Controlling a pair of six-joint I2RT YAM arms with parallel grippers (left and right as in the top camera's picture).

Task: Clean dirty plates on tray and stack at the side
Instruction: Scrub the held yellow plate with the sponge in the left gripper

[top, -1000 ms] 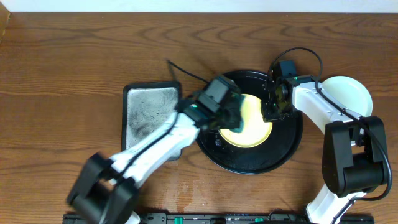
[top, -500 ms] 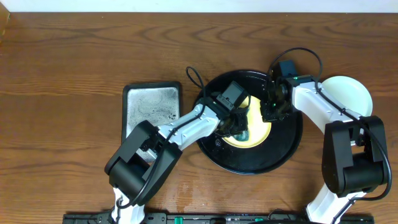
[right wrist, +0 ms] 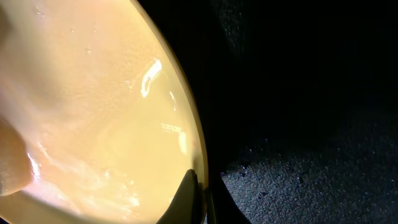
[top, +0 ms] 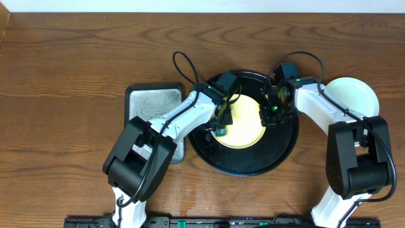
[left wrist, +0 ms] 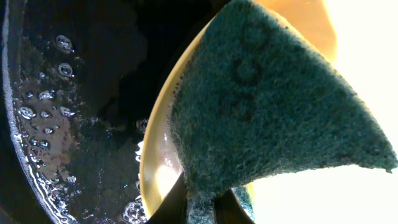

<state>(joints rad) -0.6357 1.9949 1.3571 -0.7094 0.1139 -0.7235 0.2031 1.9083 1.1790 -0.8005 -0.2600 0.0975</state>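
Note:
The pale yellow plate lies in the black tray at the table's middle. My left gripper is shut on a dark green scouring sponge, which presses on the plate's left rim. Soapy bubbles dot the wet tray floor. My right gripper is shut on the plate's right rim, one finger inside and one outside the edge. The plate surface looks wet and glossy, with no red smear visible. A pale mint-white plate sits on the table at the right, outside the tray.
A small dark rectangular dish with grey foam stands left of the tray, partly under my left arm. The right arm reaches in over the white plate's edge. Bare wooden table lies behind and to the left.
My left gripper has swept the sponge from the plate's middle to its left rim. Tray and plate have shifted slightly left, the right gripper with them, still shut on the rim.

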